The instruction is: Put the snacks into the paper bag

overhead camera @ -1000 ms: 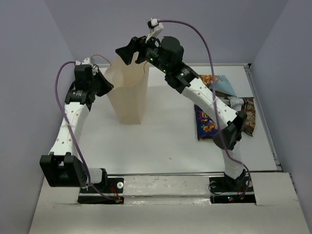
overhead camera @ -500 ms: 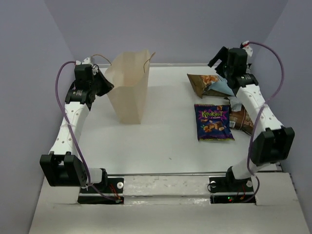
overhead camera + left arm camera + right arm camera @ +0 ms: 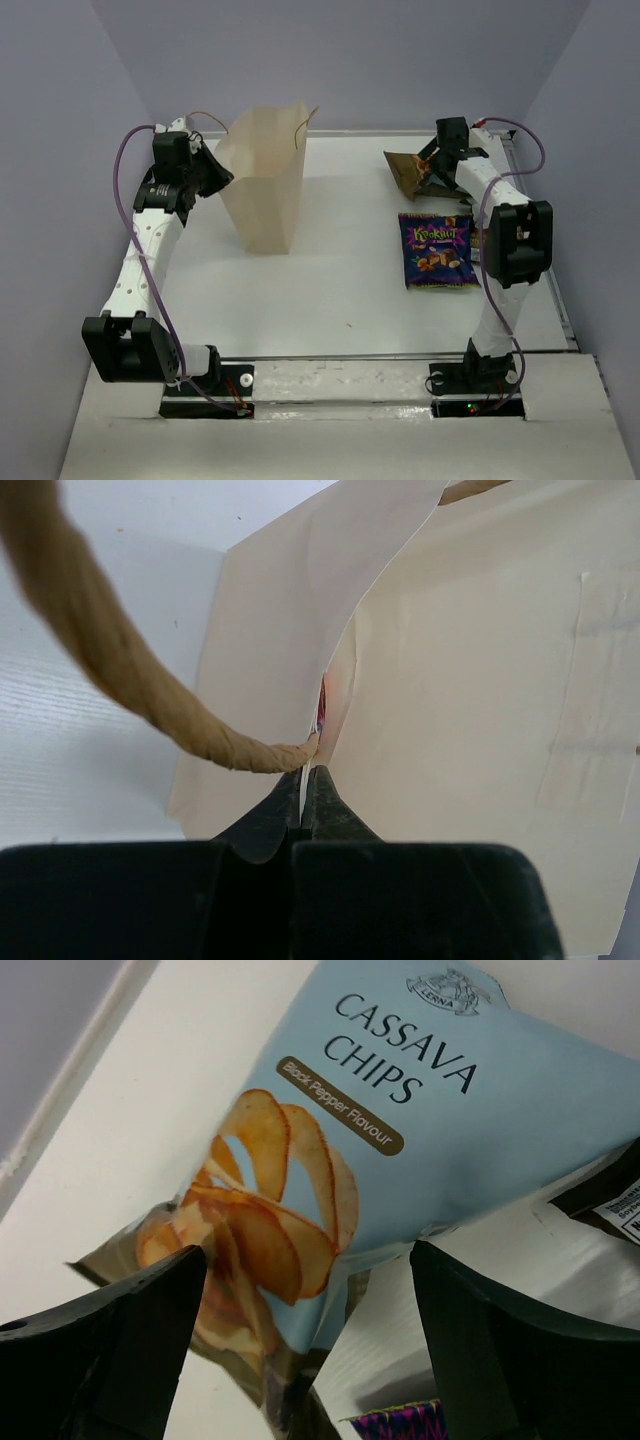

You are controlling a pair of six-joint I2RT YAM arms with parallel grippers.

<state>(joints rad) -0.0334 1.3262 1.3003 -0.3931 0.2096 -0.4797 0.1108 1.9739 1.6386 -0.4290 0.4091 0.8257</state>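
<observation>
The paper bag (image 3: 265, 190) stands upright at the back left. My left gripper (image 3: 216, 170) is shut on its left rim; in the left wrist view (image 3: 305, 770) the paper edge (image 3: 470, 680) sits pinched between the jaws beside a cord handle (image 3: 90, 650). My right gripper (image 3: 430, 165) is open and low over the brown and light blue packet (image 3: 405, 170), whose lower edge lies between the fingers (image 3: 305, 1260); that packet (image 3: 400, 1130) reads "Cassava Chips". The purple-blue packet (image 3: 437, 250) lies flat nearer the front. The dark brown packet (image 3: 610, 1195) is mostly hidden by the right arm. The orange packet is out of view.
The table's raised back rail (image 3: 400, 132) and right rail (image 3: 545, 260) run close to the right gripper. The grey walls stand close on both sides. A corner of the purple-blue packet (image 3: 400, 1425) shows just below the right fingers.
My right arm has swung from above the paper bag across to the back right and come down over the brown and light blue packet. The left arm and the bag have not moved.
</observation>
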